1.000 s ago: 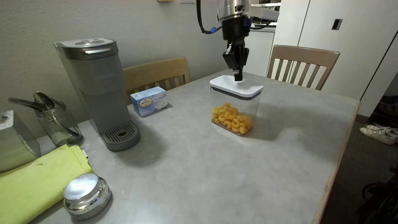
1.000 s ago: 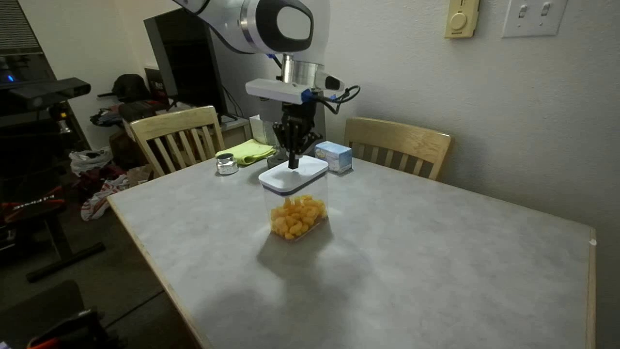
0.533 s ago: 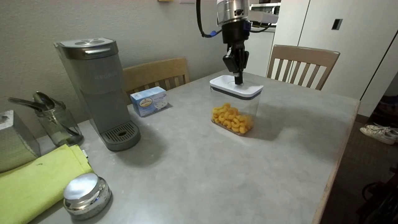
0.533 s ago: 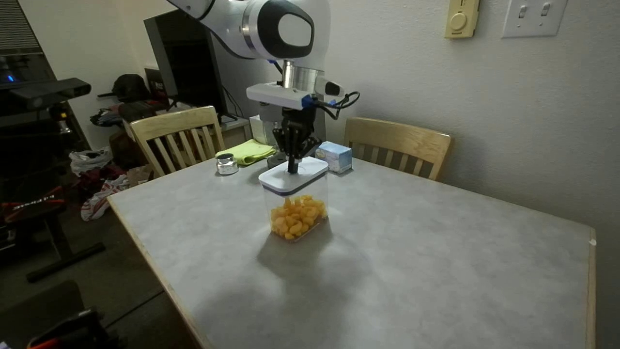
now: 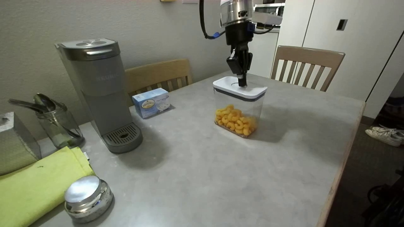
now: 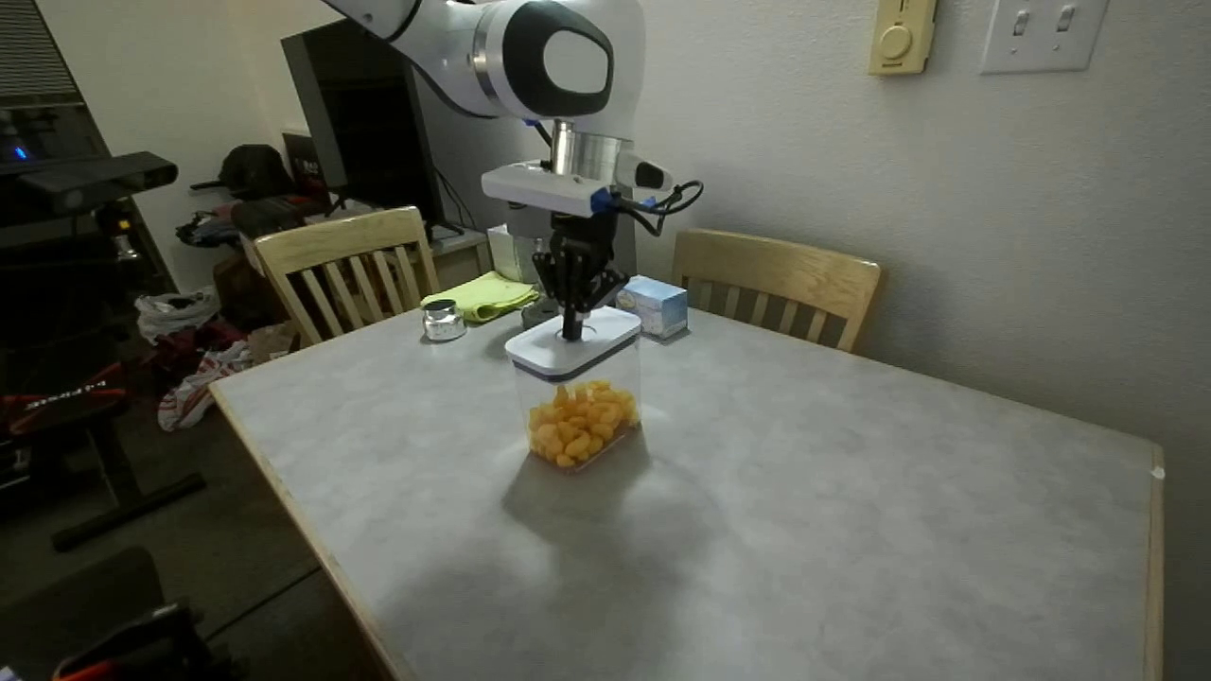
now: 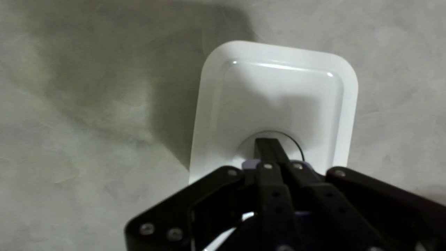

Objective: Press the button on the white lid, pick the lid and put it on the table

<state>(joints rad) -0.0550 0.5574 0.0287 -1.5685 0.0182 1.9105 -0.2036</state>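
Grey table (image 5: 176, 176), lid (image 7: 271, 87) sitting on the tub (image 5: 247, 106), gripper (image 7: 268, 142) pressed together right at the button (image 7: 288, 145), so imo mid-press; lifting the lid and setting it down are both left

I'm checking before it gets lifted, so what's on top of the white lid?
The closed hand points down at the white lid, its tip apparently touching the round button. The hand hides part of the button and, in the wrist view, much of the lid.
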